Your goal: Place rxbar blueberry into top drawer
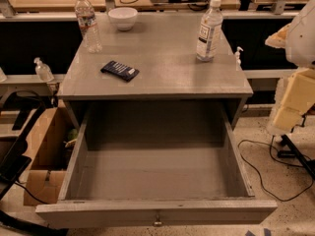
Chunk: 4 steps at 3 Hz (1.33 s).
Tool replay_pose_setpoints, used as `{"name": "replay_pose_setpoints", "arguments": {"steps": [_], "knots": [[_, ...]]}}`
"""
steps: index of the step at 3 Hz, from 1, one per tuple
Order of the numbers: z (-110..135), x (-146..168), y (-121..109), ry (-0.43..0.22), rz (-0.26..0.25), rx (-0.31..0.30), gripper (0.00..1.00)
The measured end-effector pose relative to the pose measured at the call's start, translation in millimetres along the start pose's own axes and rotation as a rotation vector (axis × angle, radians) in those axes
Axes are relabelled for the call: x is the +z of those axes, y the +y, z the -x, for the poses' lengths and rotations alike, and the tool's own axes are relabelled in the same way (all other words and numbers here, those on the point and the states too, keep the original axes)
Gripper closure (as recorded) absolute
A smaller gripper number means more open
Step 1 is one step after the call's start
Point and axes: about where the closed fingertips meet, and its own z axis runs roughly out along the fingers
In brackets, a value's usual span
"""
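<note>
The rxbar blueberry [120, 70], a flat dark navy bar with pale lettering, lies on the left part of the grey cabinet top [162, 77]. The top drawer [157, 211] is pulled wide open toward me, its inside is bare, and a small metal knob [157, 223] sits at the centre of its front panel. My gripper [291, 104] hangs at the right edge of the view. It is beside the cabinet's right side, well away from the bar and outside the drawer, and it holds nothing that I can see.
Two clear water bottles stand on the cabinet top, one at the back left [88, 23] and one at the back right [208, 29]. A white bowl [123, 18] sits at the back. A cardboard box [47, 156] stands on the floor at the left, and cables [266, 166] lie at the right.
</note>
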Motion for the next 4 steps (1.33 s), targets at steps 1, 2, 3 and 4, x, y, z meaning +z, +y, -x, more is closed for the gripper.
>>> {"name": "replay_pose_setpoints", "arguments": {"steps": [1,2,3,4], "knots": [[0,0,0,0.000,0.000,0.000,0.00],[22,11,-11,-0.085,0.007,-0.005,0.00],[60,41,-31,-0.285,0.029,0.041,0.00],[99,57,-52,-0.505,0.004,0.098,0.00]]}}
